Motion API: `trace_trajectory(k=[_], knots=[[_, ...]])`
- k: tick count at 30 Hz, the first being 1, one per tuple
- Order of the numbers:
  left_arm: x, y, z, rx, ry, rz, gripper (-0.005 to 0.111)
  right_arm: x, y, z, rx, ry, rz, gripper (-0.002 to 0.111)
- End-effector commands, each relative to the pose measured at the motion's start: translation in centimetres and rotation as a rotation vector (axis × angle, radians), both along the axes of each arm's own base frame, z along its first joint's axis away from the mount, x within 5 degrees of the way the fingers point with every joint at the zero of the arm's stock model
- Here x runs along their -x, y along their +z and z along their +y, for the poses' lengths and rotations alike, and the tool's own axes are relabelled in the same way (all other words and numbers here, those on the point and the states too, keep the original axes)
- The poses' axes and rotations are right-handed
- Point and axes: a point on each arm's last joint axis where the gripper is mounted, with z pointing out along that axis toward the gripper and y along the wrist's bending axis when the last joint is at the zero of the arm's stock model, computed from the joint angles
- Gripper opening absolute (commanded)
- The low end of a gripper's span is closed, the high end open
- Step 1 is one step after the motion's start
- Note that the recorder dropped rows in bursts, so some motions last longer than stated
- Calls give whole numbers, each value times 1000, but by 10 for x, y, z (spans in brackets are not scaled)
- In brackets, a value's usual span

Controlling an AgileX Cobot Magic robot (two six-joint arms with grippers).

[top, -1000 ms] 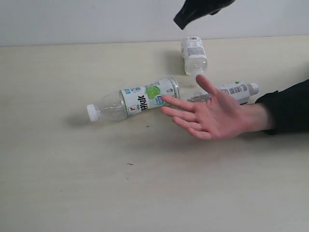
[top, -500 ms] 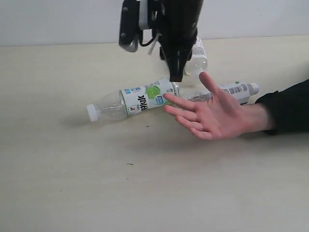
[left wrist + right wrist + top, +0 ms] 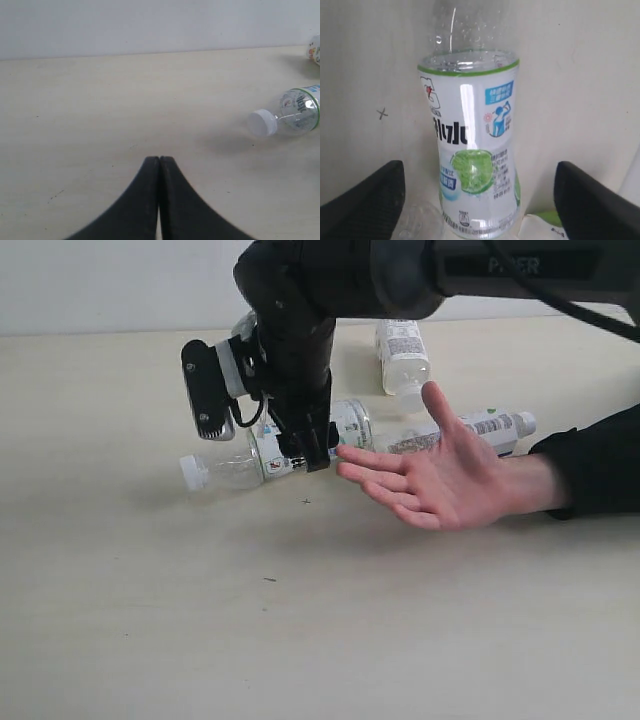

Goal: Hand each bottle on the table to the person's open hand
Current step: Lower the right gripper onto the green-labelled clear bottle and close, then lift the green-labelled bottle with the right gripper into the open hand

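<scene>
Gripper (image 3: pixel 479 172) on the right has dropped over the green-label bottle (image 3: pixel 470 130) — jaws wide, nothing held.

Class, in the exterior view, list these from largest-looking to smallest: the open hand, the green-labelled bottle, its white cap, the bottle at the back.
1. open hand
2. green-labelled bottle, though partly hidden
3. bottle at the back; farther from the camera, so true size unsure
4. white cap
</scene>
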Motion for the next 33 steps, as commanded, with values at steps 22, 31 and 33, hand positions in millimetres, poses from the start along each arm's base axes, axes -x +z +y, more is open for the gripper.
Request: trace_trajectory(k=[22,31,33], knots=[[0,0,0,3,3,-6,2,-13,-61,20,-37,79,-20,78],[0,0,0,3,3,-6,2,-14,-62,20,-34,81,-24,26],[0,0,0,3,3,-6,2,-13,-56,22,-29,108,-54,9]])
